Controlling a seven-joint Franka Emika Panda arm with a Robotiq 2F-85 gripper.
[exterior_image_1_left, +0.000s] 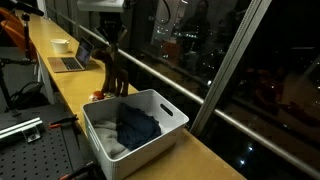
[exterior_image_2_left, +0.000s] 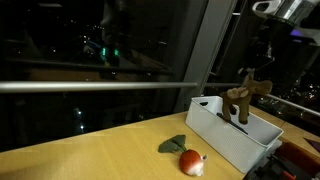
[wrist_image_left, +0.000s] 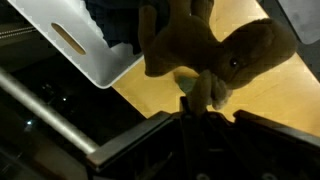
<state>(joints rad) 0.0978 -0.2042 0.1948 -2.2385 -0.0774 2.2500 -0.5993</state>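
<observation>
The gripper (wrist_image_left: 203, 100) is seen with its fingers pressed tight on a soft toy (wrist_image_left: 225, 50). The toy is pinched by a small, paler bit at one end.

The soft toy is brown and fuzzy, with thick floppy parts like arms or legs. Its face can be made out, with a dark eye.

In an exterior view the toy (exterior_image_1_left: 116, 72) is held up in the air under the gripper (exterior_image_1_left: 113, 40). It is hung long-ways, straight up and down. Its top end is held in the fingers and its loose end is pointed down at the table (exterior_image_1_left: 70, 88). The low end is seen close to the far rim of a white bin (exterior_image_1_left: 150, 150). Whether it is over the bin or just past the rim cannot be told.

The bin is open at the top, with a slot handle cut in its side. A dark blue cloth (exterior_image_1_left: 138, 128) is piled inside it, and a grey cloth (exterior_image_1_left: 108, 143) is tucked beside that.

In an exterior view a toy radish (exterior_image_2_left: 192, 163) with green leaves is laid on the table, near the bin (exterior_image_2_left: 225, 140). Farther along the table a laptop (exterior_image_1_left: 73, 60) and a bowl (exterior_image_1_left: 61, 45) are set. A dark window is seen behind it all.
</observation>
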